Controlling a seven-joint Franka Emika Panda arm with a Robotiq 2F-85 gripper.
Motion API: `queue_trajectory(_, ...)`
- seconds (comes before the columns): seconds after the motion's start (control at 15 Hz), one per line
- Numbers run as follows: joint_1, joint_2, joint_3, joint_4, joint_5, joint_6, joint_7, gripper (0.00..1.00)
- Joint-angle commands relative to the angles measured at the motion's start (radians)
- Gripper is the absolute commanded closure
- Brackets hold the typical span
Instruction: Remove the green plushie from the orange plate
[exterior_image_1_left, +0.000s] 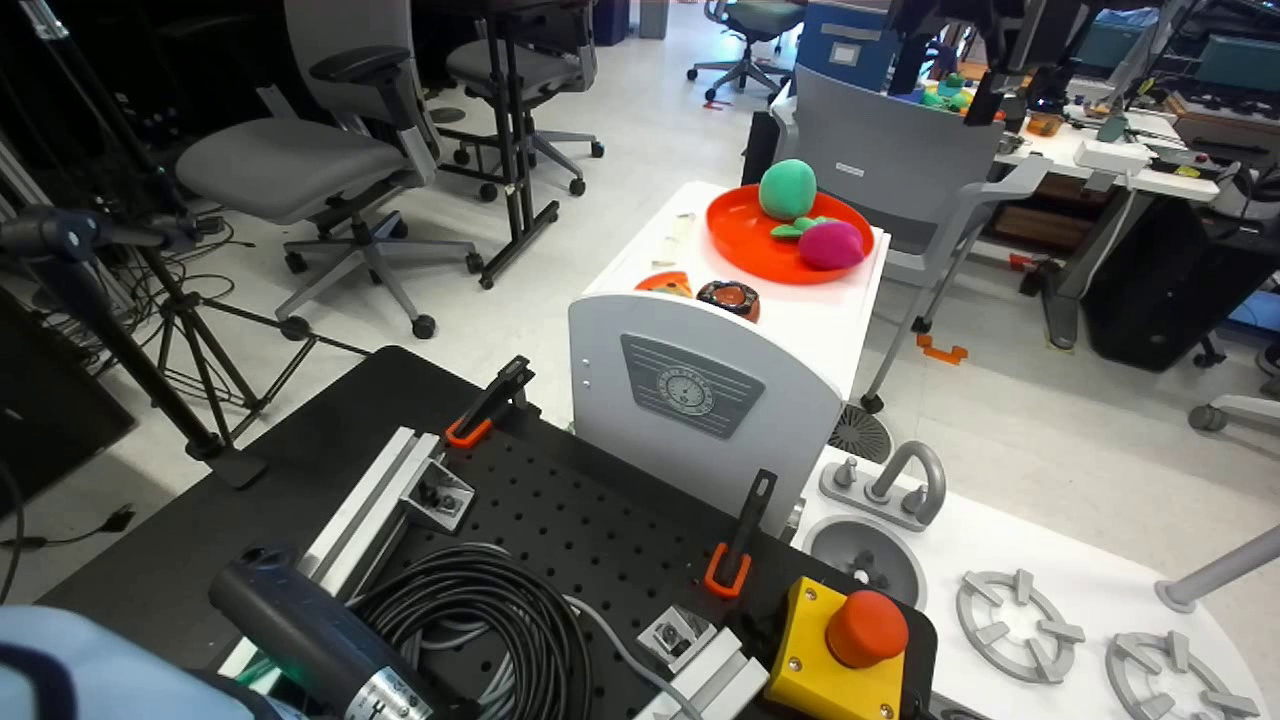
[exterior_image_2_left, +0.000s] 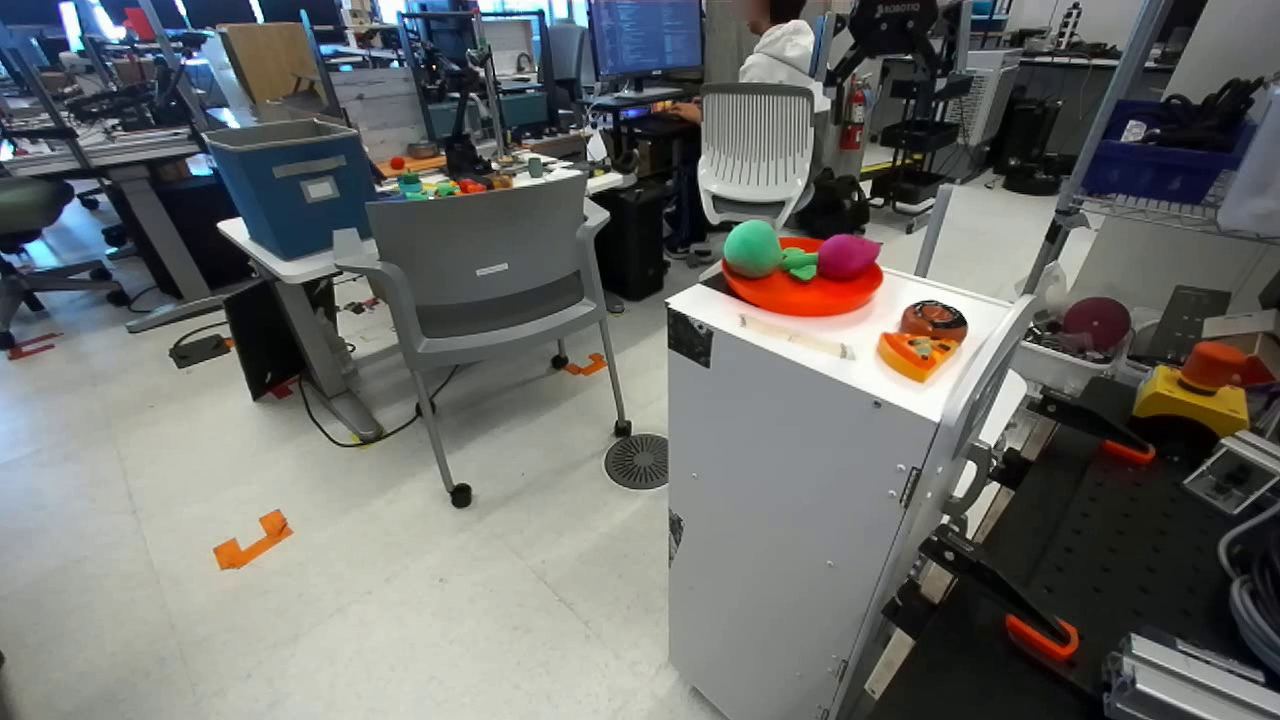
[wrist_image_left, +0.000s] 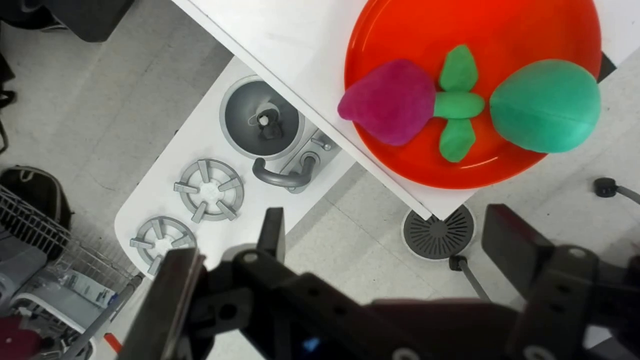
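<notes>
The green plushie (wrist_image_left: 547, 107), a round soft ball, rests on the orange plate (wrist_image_left: 425, 30) near its rim. In both exterior views the plushie (exterior_image_1_left: 787, 188) (exterior_image_2_left: 752, 248) sits at one side of the plate (exterior_image_1_left: 740, 240) (exterior_image_2_left: 800, 299). Sharing the plate is a magenta toy (wrist_image_left: 392, 102) with green leaves, its stem pointing toward the plushie. My gripper (wrist_image_left: 387, 227) is open, its fingers wide apart and only floor seen between them. High up in an exterior view, the gripper (exterior_image_1_left: 947, 88) hangs apart from the plate and both toys.
The plate stands on a white cabinet top (exterior_image_2_left: 840, 360) with a toy pizza slice (exterior_image_2_left: 918, 355) and a brown round toy (exterior_image_2_left: 934, 318). A raised grey panel (exterior_image_1_left: 700, 390) edges the cabinet. Lower are a toy sink (wrist_image_left: 262, 117) with faucet and burners (wrist_image_left: 210, 190). A grey chair (exterior_image_2_left: 480, 270) stands nearby.
</notes>
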Motion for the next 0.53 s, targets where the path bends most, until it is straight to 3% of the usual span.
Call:
queue_trajectory(0.0,0.014,-0.001,-0.018,-0.004,0.012,0.008,0.003,0.0)
queue_trajectory(0.47,0.052,0.063,-0.008,0.04,0.032,-0.009,0.1,0.0)
